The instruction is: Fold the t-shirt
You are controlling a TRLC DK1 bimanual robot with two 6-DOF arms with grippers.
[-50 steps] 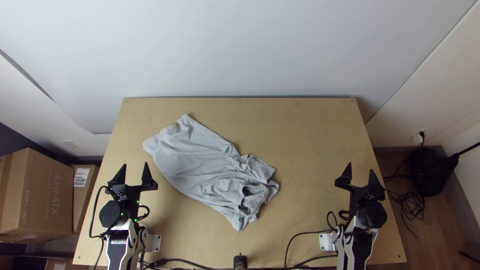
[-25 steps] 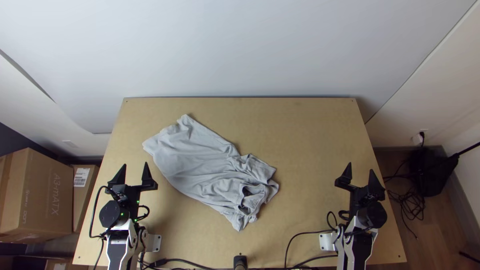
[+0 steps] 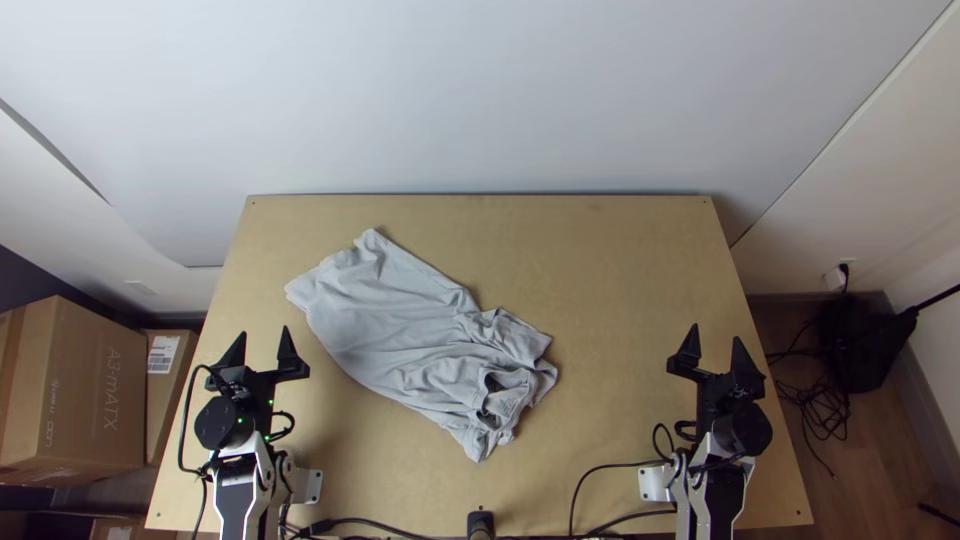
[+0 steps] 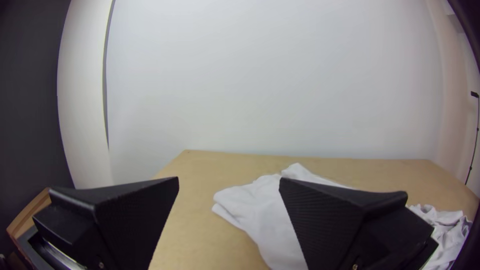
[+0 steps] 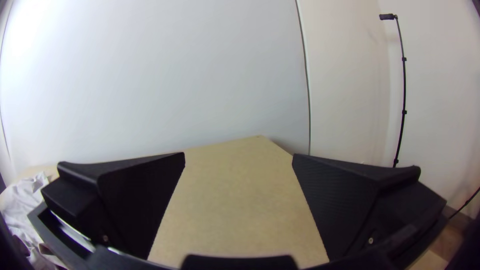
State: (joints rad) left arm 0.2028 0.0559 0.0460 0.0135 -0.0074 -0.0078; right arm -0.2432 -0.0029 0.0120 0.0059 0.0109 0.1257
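In the top view my left gripper (image 3: pixel 262 340) stands open at the table's left side, to the left of the light grey t-shirt (image 3: pixel 390 315) and apart from it. My right gripper (image 3: pixel 714 338) is open too, well to the right of the cloth. The shirt lies wrinkled and slanting, its wider part smoother, its end nearer the table's middle bunched. In the left wrist view the left gripper (image 4: pixel 229 180) has its fingers wide apart, and the shirt (image 4: pixel 265 215) lies beyond them. In the right wrist view the right gripper (image 5: pixel 239 155) holds nothing; part of the shirt (image 5: pixel 22 200) shows.
Bare wood of the table (image 3: pixel 620 270) extends between the shirt and the right arm. Black cables (image 3: pixel 575 500) run along the near edge, beside a small dark device (image 3: pixel 481 522). Cardboard boxes (image 3: pixel 90 390) stand off the table's left side; a white wall rises behind.
Both arms have shifted slightly to the left in the top view, the left one a little more. The shirt lies as before.
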